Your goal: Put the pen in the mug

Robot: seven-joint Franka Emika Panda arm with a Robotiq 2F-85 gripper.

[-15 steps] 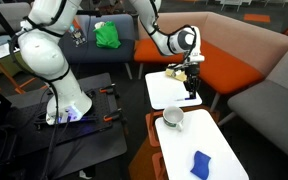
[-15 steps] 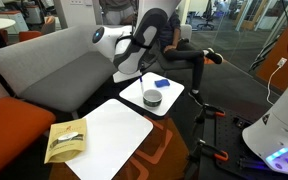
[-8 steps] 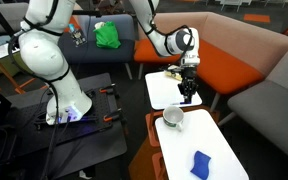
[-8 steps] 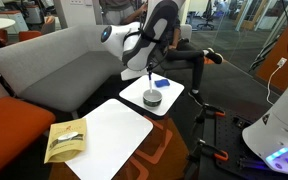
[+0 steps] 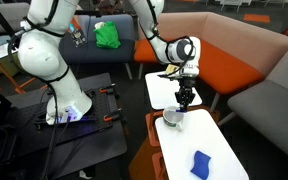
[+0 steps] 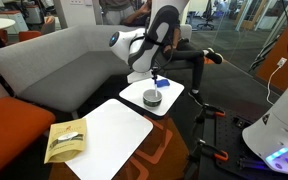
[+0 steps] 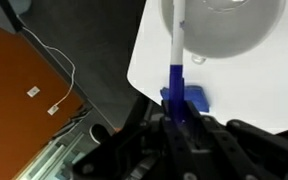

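My gripper (image 7: 174, 118) is shut on the pen (image 7: 173, 80), a thin stick that is blue by the jaws and white toward its far end. In the wrist view the pen reaches over the opening of the white-grey mug (image 7: 229, 25). In both exterior views the gripper (image 5: 185, 98) (image 6: 154, 80) hangs just above and beside the mug (image 5: 170, 118) (image 6: 152, 98), which stands upright on a small white table (image 5: 219, 140). The pen can be made out in the exterior views.
A flat blue cloth (image 5: 200, 163) (image 6: 162, 83) (image 7: 192, 98) lies on the mug's table. A tan bag (image 5: 174, 72) (image 6: 66, 140) lies on the neighbouring white table (image 6: 119, 135). Orange and grey sofas surround the tables. My own white base (image 5: 49, 50) stands nearby.
My gripper has moved with the pen a little sideways and down, closer to the mug.
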